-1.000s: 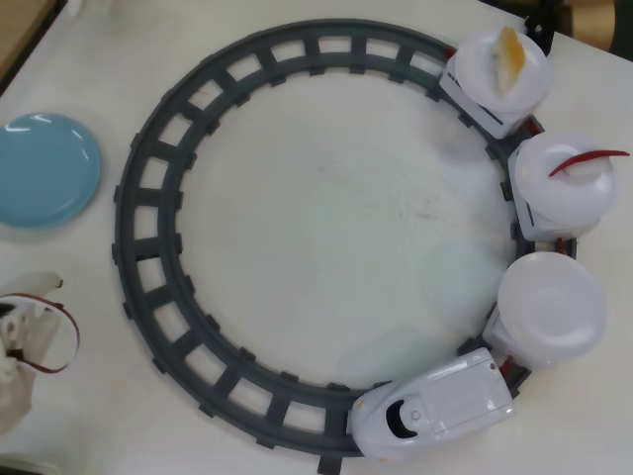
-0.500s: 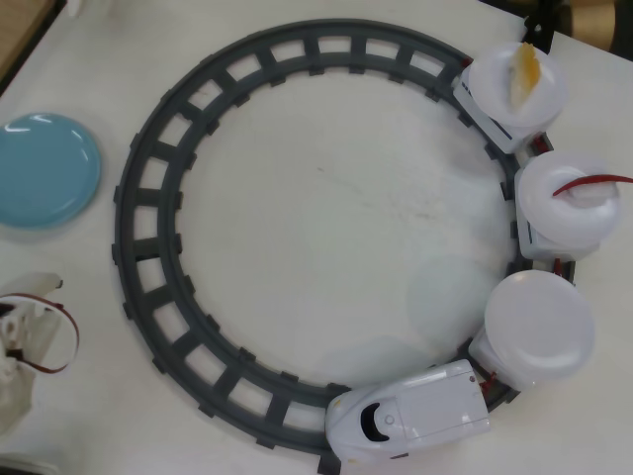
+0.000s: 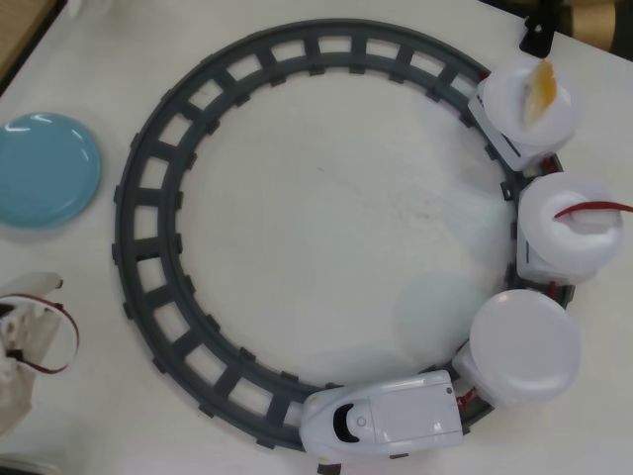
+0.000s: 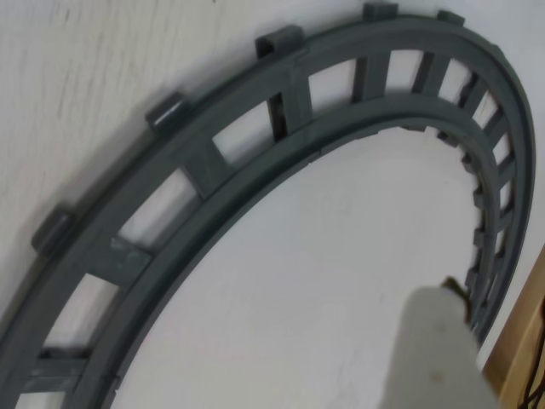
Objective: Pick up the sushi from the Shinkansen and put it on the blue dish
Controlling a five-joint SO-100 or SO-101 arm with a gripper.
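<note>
While the Shinkansen (image 3: 384,424) sits at the bottom of the grey circular track (image 3: 148,198) in the overhead view, the red sushi (image 3: 591,210) lies on the middle car's white plate (image 3: 574,233) at the right, well apart from the arm (image 3: 30,356) at the lower left; the blue dish (image 3: 45,168) lies left, outside the track. In the wrist view, one pale finger (image 4: 443,354) hangs over bare table inside the track; whether the jaws are open cannot be told, and they grip nothing visible.
</note>
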